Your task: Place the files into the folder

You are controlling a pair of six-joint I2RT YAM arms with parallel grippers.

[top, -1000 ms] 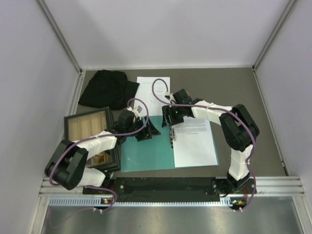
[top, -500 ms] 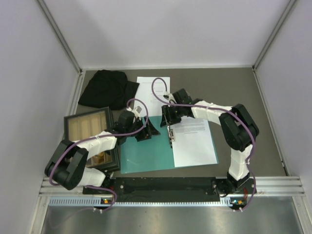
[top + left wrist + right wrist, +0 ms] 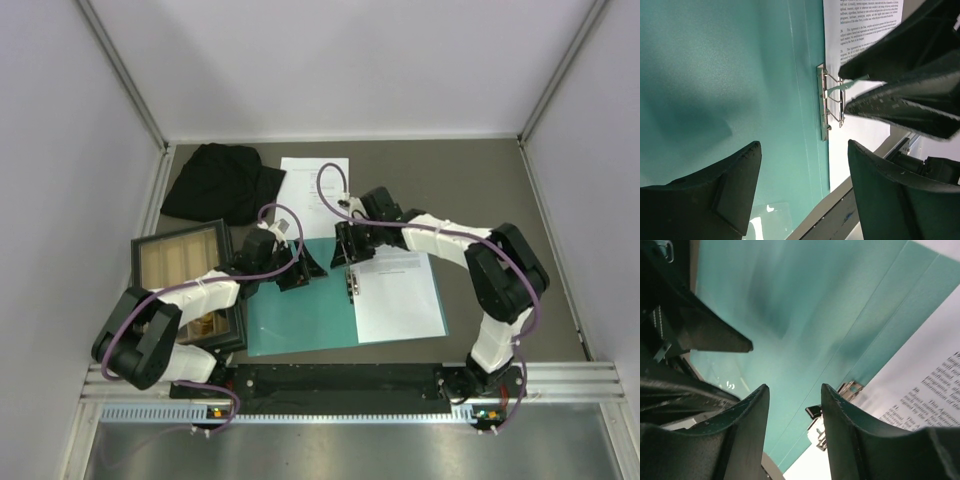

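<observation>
Folder (image 3: 300, 318) lies open. Filed sheet (image 3: 400, 300) on its right half; loose sheet (image 3: 312, 180) beyond its far edge, still to file. Left gripper (image 3: 802, 150) gapes empty over folder; right gripper (image 3: 795, 390) jaws apart above folder's clip (image 3: 826, 105).

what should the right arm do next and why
Probably lower the right fingers and close them on the metal clip: they stand apart right at it, holding nothing, and a sheet lies on the open folder beside it.
</observation>
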